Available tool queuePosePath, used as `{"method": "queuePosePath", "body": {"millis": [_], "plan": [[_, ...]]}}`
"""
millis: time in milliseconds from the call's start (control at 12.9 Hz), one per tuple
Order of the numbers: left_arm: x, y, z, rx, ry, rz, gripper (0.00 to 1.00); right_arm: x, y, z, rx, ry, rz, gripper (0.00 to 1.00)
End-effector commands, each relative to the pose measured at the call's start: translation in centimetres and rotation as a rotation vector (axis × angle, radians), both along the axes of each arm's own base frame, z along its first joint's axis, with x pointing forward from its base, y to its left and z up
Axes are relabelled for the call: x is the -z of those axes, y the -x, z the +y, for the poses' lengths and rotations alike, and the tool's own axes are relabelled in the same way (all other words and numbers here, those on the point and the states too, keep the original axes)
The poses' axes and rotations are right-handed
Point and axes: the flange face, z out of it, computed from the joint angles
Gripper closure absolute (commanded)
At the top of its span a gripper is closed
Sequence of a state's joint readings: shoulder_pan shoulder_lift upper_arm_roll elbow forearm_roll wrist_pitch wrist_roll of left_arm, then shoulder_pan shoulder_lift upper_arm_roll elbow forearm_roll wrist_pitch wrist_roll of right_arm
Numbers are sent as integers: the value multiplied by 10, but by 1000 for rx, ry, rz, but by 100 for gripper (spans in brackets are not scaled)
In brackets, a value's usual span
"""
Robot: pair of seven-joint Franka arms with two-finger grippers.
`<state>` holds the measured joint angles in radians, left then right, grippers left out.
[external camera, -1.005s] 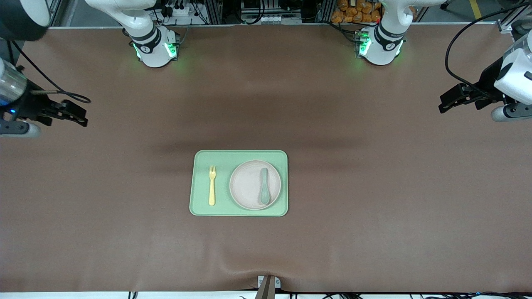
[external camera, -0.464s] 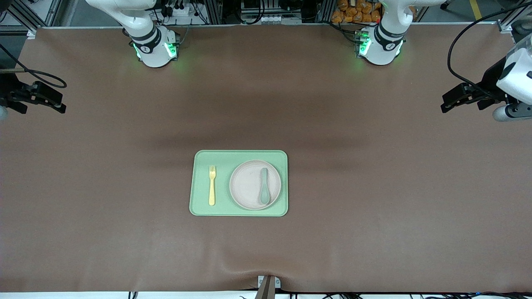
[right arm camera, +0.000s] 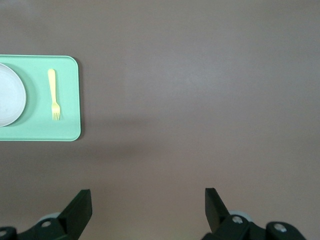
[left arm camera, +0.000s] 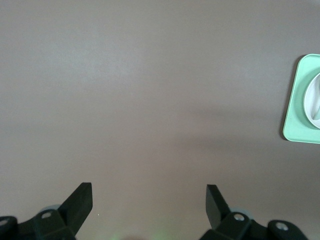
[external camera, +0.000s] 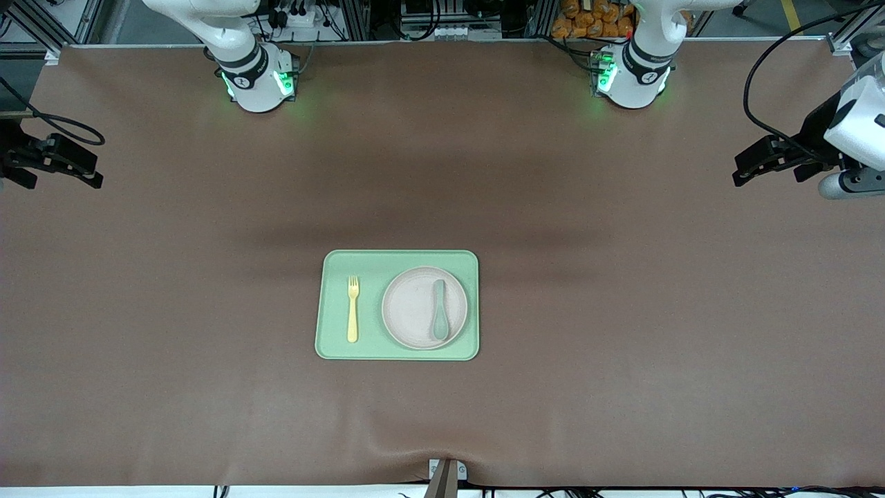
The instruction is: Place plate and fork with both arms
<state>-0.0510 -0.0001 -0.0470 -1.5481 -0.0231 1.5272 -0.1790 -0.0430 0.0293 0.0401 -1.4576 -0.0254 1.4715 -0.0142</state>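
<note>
The pale beige-pink plate [external camera: 423,308] lies on the light green tray [external camera: 332,346] in the middle of the table, on the side toward the left arm's end. The pale yellow fork [external camera: 353,308] lies on the tray beside the plate, toward the right arm's end; it also shows in the right wrist view [right arm camera: 53,94]. My right gripper [external camera: 86,176] is open and empty over the table's right-arm end [right arm camera: 148,200]. My left gripper [external camera: 741,176] is open and empty over the left-arm end [left arm camera: 149,197]. Both are well away from the tray.
A grey-green spoon [external camera: 440,308] lies on the plate. The tray's corner shows in the left wrist view [left arm camera: 300,115]. The brown table cover [external camera: 622,346] is bare around the tray. A small metal bracket [external camera: 446,474] sits at the table's edge nearest the front camera.
My right gripper has drawn back toward its end of the table, away from the tray. My left gripper has barely moved. The tray and its things have not moved.
</note>
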Motion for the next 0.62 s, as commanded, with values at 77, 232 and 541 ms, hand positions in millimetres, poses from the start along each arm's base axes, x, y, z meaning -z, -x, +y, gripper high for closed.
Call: {"method": "queuePosePath", "body": {"millis": [77,232,541], "plan": [[-8,4,2,13,-32,-9,0,-2,-1,-6,-9,3,17,0],[-9,4,0,17,-32,-7,0,-5,-3,-2,-19,11,7,0],[-8,5,-2,20,-33,-1,0,-18,-3,-5,-7,2,-20,0]]}}
